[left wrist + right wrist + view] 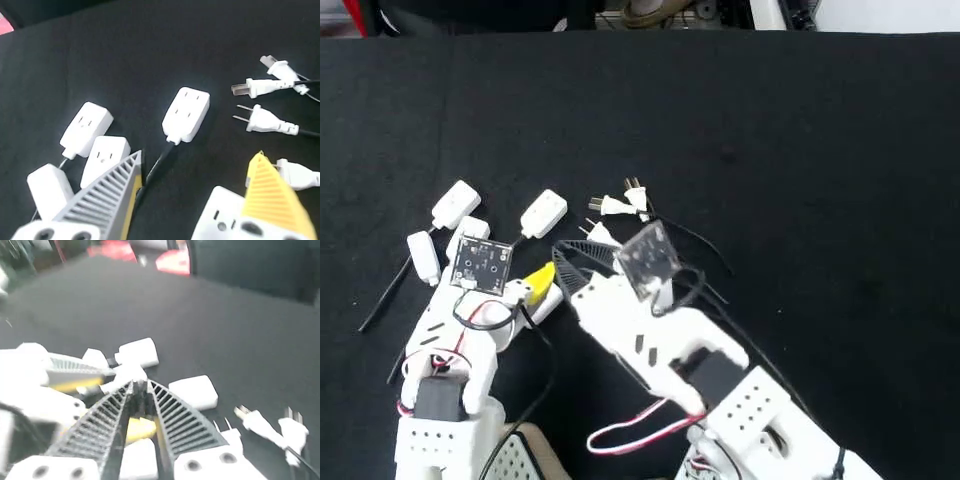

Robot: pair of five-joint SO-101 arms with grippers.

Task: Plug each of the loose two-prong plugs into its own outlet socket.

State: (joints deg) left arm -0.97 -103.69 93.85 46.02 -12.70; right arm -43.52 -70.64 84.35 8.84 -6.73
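Several white outlet blocks lie at the near left: one (pixel 543 213) (pixel 186 114) ahead of my left gripper (pixel 516 254) (pixel 199 153), three (pixel 86 127) (pixel 105 157) beside its grey finger (pixel 112 192), and one (pixel 220 220) under its yellow finger (pixel 538 279) (pixel 270 195). That gripper is open wide over a black cord. Loose two-prong plugs (pixel 610 205) (pixel 260 87) (pixel 262 120) lie just right of the outlets; another plug (pixel 295 172) rests by the yellow finger. My right gripper (pixel 566 255) (pixel 136 386) hovers shut over the yellow finger (pixel 137 429), tips together, holding nothing I can make out.
Black cloth covers the table (pixel 770 130), and its far and right parts are bare. Thin black cords (pixel 380 295) trail from the outlets and plugs. The two arms' white bodies (pixel 650 335) crowd the near edge.
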